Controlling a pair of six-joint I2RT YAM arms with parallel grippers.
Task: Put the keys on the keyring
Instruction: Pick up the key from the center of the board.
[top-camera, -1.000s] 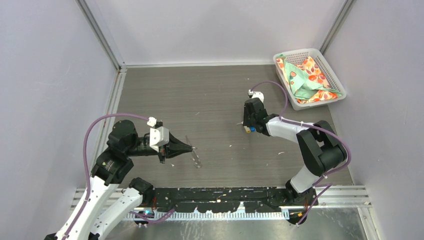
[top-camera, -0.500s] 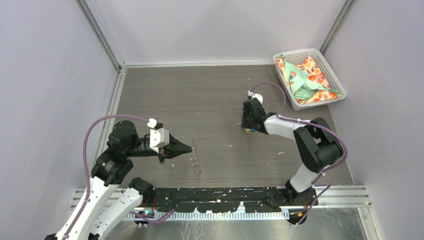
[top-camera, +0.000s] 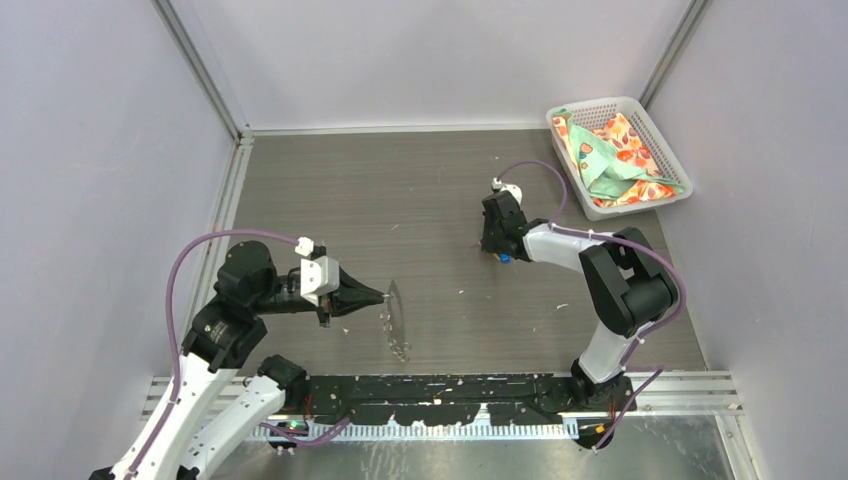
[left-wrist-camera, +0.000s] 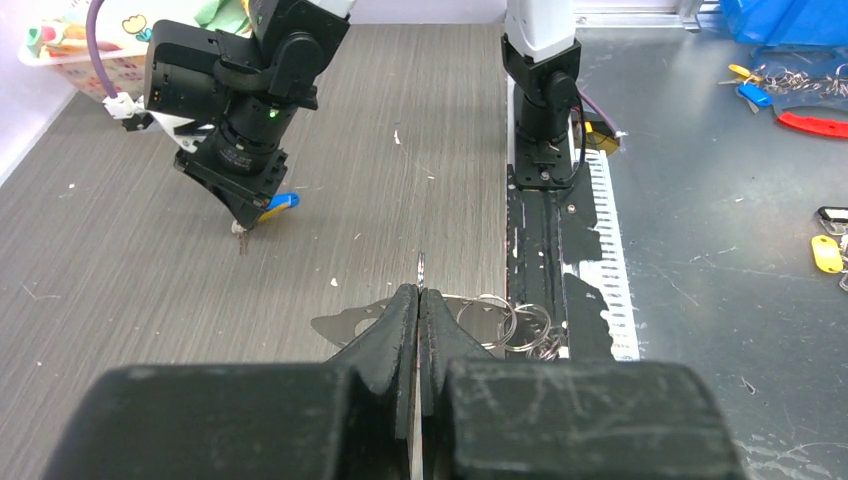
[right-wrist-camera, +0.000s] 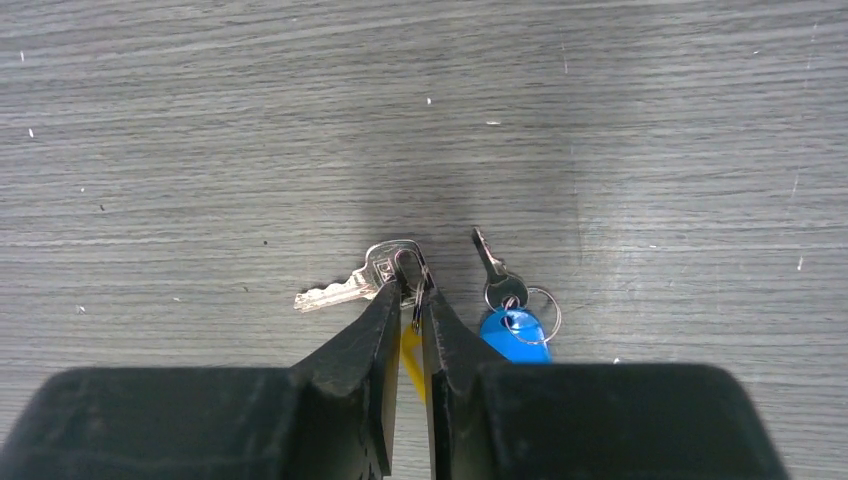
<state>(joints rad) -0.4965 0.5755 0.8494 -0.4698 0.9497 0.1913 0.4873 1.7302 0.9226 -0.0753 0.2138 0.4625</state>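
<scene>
- Yellow key (right-wrist-camera: 378, 272) flat on the counter (right-wrist-camera: 200, 120), silver blade toward 9 o'clock, small split ring and yellow tag at the head's 5 o'clock side.
- Blue key (right-wrist-camera: 508, 322) just beside it at 3 o'clock, apart from it, blade toward 12 o'clock, blue tag at 6 o'clock.
- Seen from above, both lie near 3 o'clock of the counter's middle, largely hidden beneath the arm.
- Right claw (right-wrist-camera: 412, 296) down on the counter, narrowed to a slit and still closing around the yellow key's ring, with the yellow tag showing in the gap.
- Keyring (top-camera: 396, 315) well apart from the keys, near 7 o'clock of the counter's middle, a thin grey loop trailing toward 6 o'clock from the left claw's tip.
- Metal rings (left-wrist-camera: 512, 322) of the keyring hanging at the left claw's tip, lifted well above the counter.
- Left claw (left-wrist-camera: 418, 292) pressed fully together, clamped on the keyring, a thin strand poking out past the tips toward 12 o'clock.
- White basket (top-camera: 590, 104) in the far corner at about 1 o'clock, holding a patterned cloth (top-camera: 612, 155).
</scene>
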